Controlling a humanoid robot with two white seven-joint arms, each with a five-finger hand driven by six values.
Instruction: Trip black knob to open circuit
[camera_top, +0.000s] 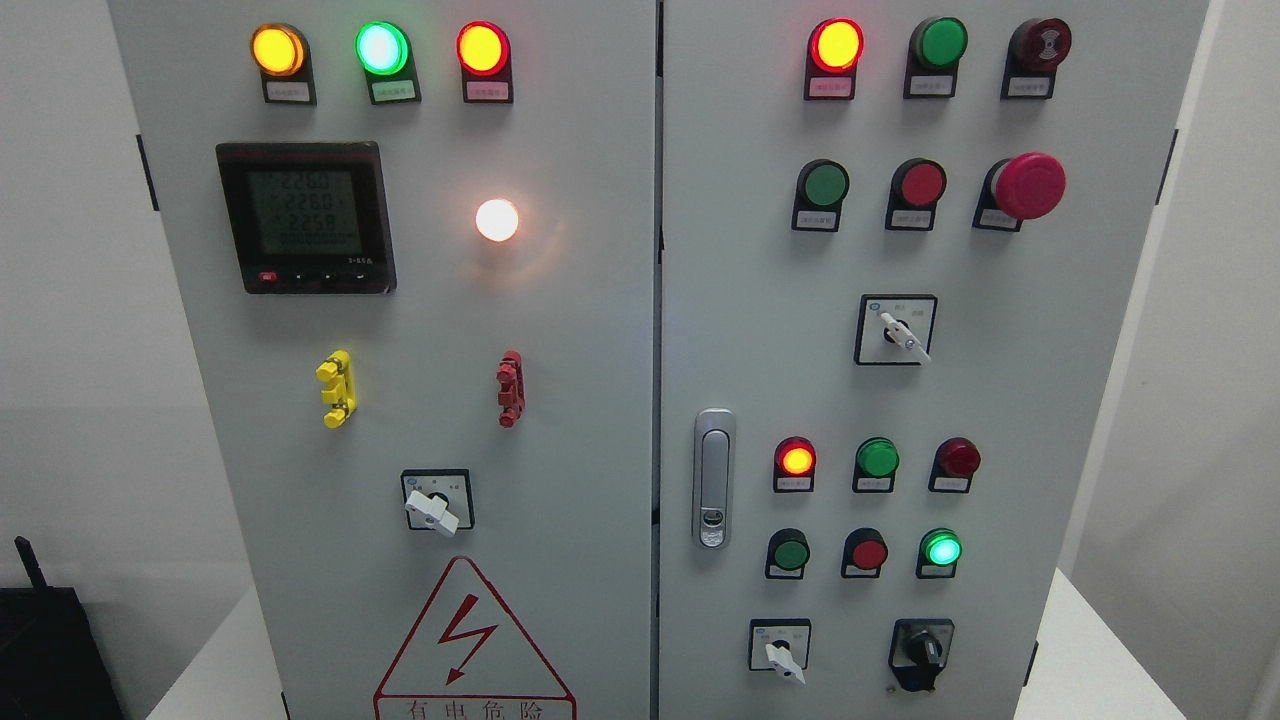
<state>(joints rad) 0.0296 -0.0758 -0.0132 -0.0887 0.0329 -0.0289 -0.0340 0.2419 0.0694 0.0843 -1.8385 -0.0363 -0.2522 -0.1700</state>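
Black knob (921, 650) low on right cabinet door (1000, 380), white selector switch (781, 652) just beside. Nothing blocking it. No hand in view, state impossible to tell

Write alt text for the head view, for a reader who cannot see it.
A grey electrical cabinet fills the view, covered in lit indicator lamps, push buttons and rotary switches, with the black knob at lower right untouched. A digital meter sits upper left above a warning triangle. No robot hand is visible.
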